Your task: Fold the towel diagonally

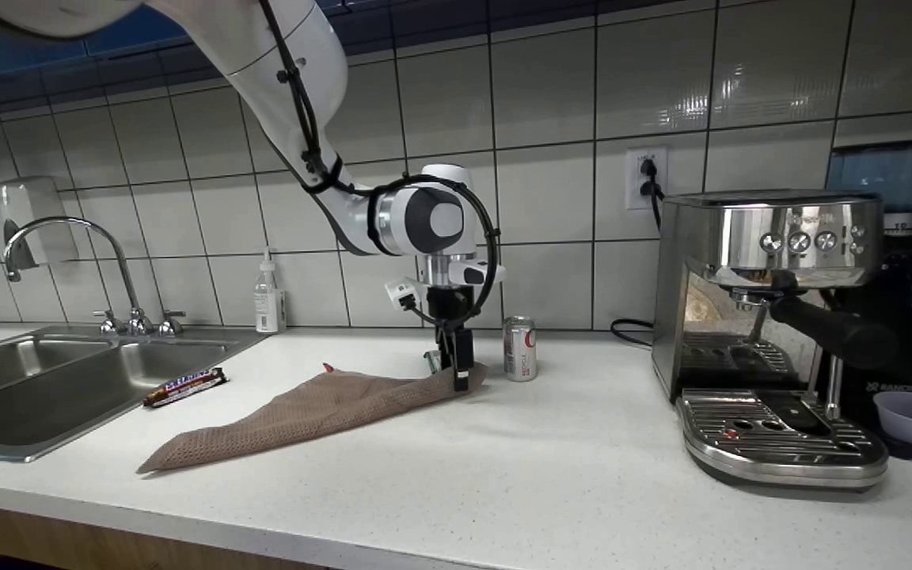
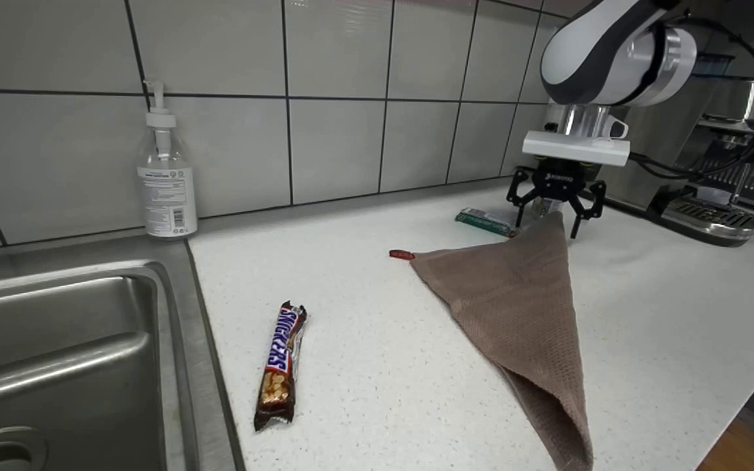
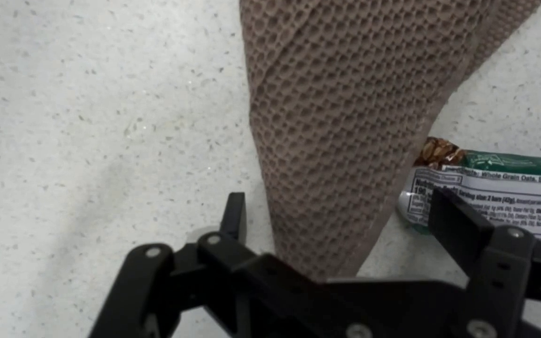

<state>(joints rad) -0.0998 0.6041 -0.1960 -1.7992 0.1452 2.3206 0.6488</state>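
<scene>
While fingers (image 3: 460,232) stand apart, towel (image 3: 341,126) tapers along long axis, pointing between them.

SNICKERS on bar (image 2: 281,366); ROBOTIQ on tool (image 2: 547,227).

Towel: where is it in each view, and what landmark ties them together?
In an exterior view: towel mostly left of centre, lower half.
In an exterior view: towel right of centre, reaching the bottom edge.
Wrist view: towel from the top edge, narrowing downward.
Shared landmark: the hand, open at one end of the towel.
</scene>
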